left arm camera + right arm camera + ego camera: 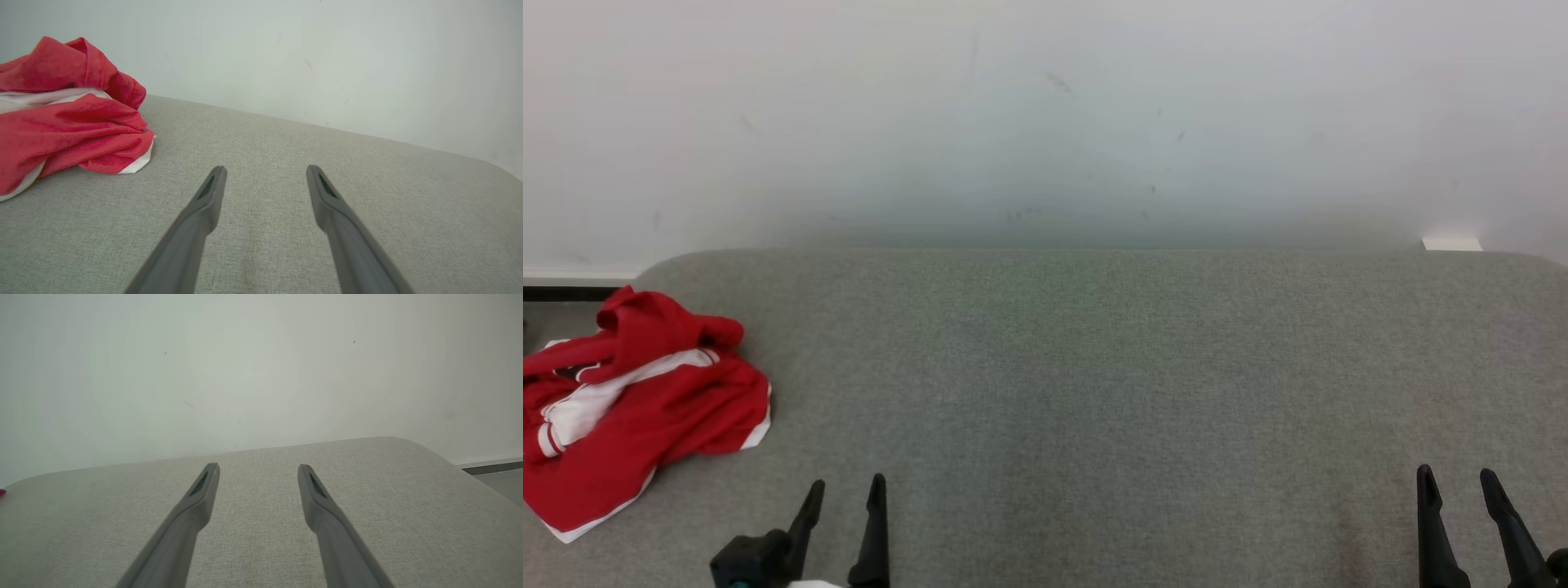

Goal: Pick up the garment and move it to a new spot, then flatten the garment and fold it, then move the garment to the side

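Head view: garment [645, 400] is a crumpled red-and-white heap at the far left of the grey fabric tabletop [1094, 367], right at its left edge. It may overhang there, can't tell. Left wrist view shows it bunched in stacked folds with white trim tucked under, so no clean single layer to go for

Left end effector [847, 483] is spread wide and empty, near the heap but to its right, not touching. Right end effector [1457, 472] is also spread wide and empty, well apart on the opposite side

Risks from here, my read:
- shallow pinch on a top fold takes one layer, the rest trails and snags on the fabric surface
- sideways push while closing could nudge the heap off the left edge
- deep plunge drives fingertips into the tabletop cover
- one-arm lift keeps it balled up, making flattening harder; the right arm has a long reach across
- wall [1045, 122] sits close behind, little room at the back
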